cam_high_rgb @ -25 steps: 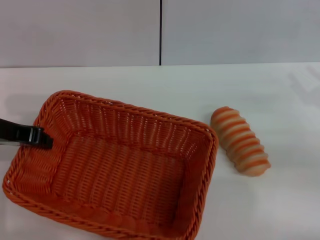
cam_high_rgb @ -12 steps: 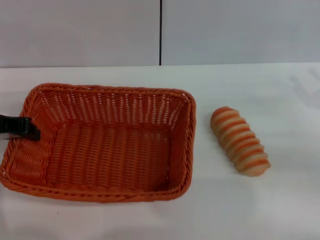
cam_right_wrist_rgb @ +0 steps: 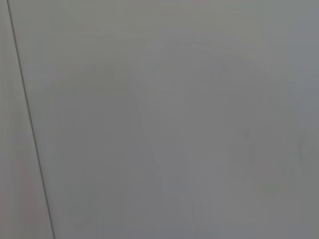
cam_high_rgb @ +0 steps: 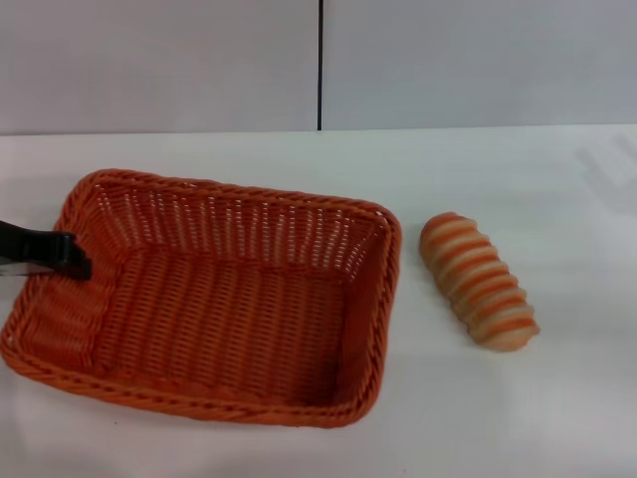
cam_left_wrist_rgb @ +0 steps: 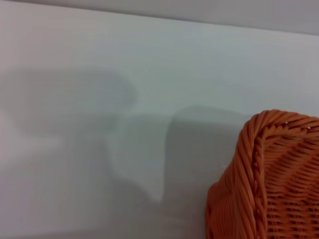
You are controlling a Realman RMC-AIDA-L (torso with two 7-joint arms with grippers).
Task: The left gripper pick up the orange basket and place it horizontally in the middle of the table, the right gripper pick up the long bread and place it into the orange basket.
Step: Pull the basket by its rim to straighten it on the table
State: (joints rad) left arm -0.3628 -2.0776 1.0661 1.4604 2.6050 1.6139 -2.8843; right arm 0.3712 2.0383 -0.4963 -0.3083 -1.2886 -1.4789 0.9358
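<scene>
Orange basket (cam_high_rgb: 214,299) sits on the white tabletop (cam_high_rgb: 498,169), its left rim pinched in the left gripper's (cam_high_rgb: 78,264) jaws; the long bread (cam_high_rgb: 478,281) lies just right of it.

orange basket (cam_left_wrist_rgb: 271,174): one braided corner in view | table (cam_left_wrist_rgb: 99,59): white, soft grey shadows beside basket

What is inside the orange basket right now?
Nothing: the orange basket shows only its bare woven floor. The left claw sits at its left rim, and the long bread lies outside on the table. The table beneath the basket is hidden.
</scene>
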